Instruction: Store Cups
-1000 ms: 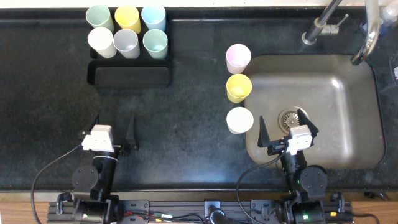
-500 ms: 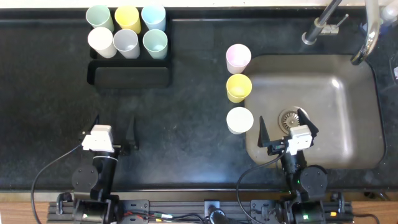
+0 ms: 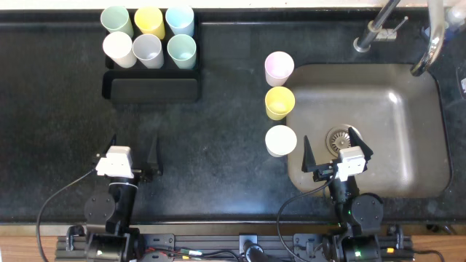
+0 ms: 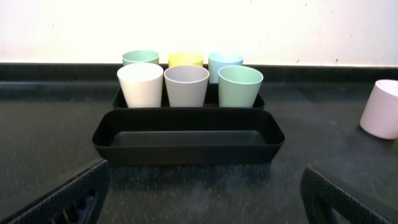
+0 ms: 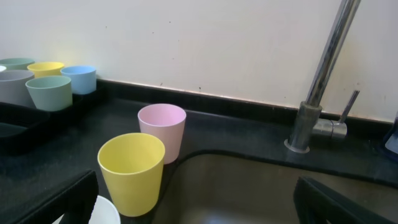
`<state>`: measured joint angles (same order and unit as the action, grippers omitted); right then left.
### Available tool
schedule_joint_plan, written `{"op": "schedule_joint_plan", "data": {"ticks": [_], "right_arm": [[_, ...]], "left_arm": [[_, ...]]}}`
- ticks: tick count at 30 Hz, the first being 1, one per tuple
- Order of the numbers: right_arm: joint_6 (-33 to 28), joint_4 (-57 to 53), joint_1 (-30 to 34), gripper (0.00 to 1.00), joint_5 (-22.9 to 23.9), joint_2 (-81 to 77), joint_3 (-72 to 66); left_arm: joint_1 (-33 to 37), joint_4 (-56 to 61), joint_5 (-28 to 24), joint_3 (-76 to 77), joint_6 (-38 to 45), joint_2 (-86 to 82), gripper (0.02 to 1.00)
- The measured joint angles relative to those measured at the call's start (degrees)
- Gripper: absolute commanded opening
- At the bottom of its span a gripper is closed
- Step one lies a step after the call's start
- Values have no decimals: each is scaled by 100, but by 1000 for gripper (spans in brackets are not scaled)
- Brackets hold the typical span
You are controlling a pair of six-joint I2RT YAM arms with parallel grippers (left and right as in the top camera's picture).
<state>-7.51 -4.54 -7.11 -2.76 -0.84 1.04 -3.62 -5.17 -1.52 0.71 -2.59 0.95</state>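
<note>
Black countertop (image 3: 218, 145): upright pink cup (image 3: 279, 67), yellow cup (image 3: 279, 102), white cup (image 3: 280, 140).

Matt plastic, brushed metal
Smooth matt plastic cups (image 3: 279, 102); speckled dark counter (image 3: 218, 145); dull steel sink (image 3: 393, 94) at three o'clock.

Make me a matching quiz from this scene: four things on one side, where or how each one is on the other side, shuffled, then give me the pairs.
Things
1. pink cup
2. white cup by the sink
3. blue cup
4. front tray

Places or states
A. empty
B. in the rear tray
C. loose cup nearest the faucet
D. loose cup farthest from the faucet

Pairs: 1-C, 2-D, 3-B, 4-A
</note>
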Motion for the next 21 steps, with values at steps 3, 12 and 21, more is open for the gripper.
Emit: {"op": "schedule_joint_plan", "data": {"ticks": [3, 12, 21], "right_arm": [[0, -2, 0, 996, 2, 0, 0], [0, -2, 0, 998, 0, 0, 0], [2, -4, 0, 998, -2, 11, 0]], "left_arm": [[0, -487, -2, 269, -31, 2, 1000], [59, -2470, -68, 3720, -608, 2380, 1000], [-879, -5786, 2, 9230, -1008, 6645, 1000]]}}
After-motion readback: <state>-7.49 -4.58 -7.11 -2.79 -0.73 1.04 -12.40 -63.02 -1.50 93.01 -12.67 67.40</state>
